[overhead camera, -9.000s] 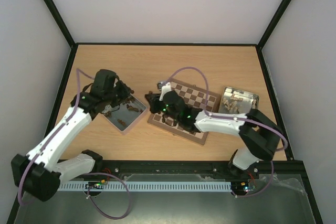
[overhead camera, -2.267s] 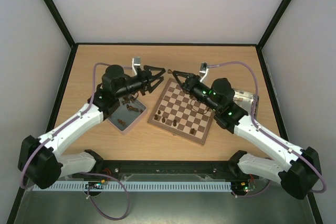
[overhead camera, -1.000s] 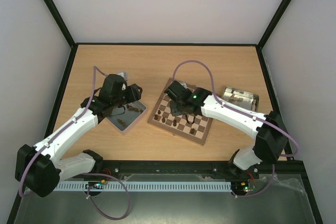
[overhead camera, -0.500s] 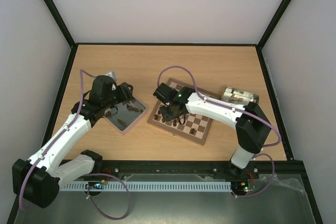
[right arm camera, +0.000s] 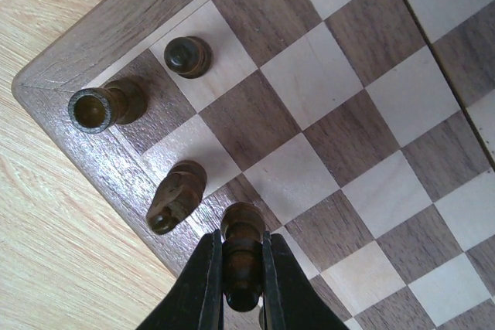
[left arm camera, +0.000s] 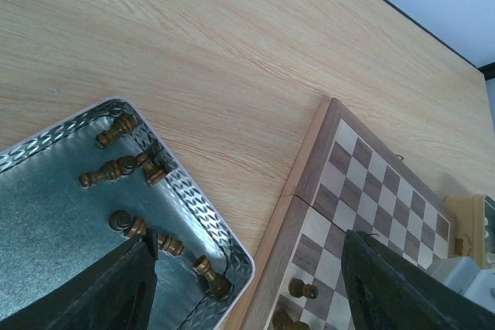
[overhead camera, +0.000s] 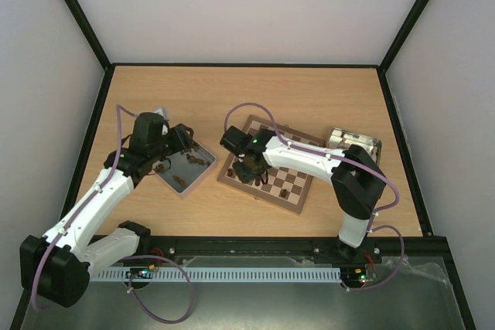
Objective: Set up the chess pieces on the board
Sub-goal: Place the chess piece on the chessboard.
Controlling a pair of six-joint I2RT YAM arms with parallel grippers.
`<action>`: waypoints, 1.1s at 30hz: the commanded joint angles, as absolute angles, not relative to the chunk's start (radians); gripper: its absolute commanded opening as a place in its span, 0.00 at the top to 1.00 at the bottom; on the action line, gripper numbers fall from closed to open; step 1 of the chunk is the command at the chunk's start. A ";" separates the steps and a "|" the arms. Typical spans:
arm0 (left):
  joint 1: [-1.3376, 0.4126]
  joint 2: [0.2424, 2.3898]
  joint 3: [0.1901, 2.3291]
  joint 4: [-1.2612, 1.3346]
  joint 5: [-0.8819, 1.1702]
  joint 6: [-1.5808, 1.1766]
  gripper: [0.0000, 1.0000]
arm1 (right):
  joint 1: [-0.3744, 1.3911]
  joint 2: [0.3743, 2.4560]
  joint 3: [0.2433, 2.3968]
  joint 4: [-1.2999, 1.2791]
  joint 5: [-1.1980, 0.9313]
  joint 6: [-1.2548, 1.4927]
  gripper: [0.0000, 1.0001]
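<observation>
The board lies mid-table with a few dark chess pieces along its near-left part. In the right wrist view my right gripper is shut on a dark chess piece, held upright just over a square at the board's edge row. Beside it stand a knight, a rook and a pawn. My left gripper is open above the grey tray's corner, holding nothing. Several loose chess pieces lie in that tray.
The grey tray sits left of the board, almost touching it. A second tray holding more pieces stands off the board's right corner. The right arm reaches across the board from the right. Black frame rails edge the table.
My right gripper has carried its piece from mid-board to the near-left corner area and lowered it. The left arm has shifted slightly left over the tray, still open.
</observation>
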State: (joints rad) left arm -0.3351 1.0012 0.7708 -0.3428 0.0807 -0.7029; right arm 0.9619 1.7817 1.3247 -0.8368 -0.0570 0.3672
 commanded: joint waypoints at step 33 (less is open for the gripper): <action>-0.306 0.988 0.749 -0.345 0.112 -0.708 0.32 | 0.976 1.807 1.367 -0.896 -0.053 0.312 0.81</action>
State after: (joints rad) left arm -0.3130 1.0008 0.7616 -0.3435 0.1047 -0.7052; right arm 0.9691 1.8202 1.3388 -0.8566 -0.0727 0.3168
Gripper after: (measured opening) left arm 0.677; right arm 0.183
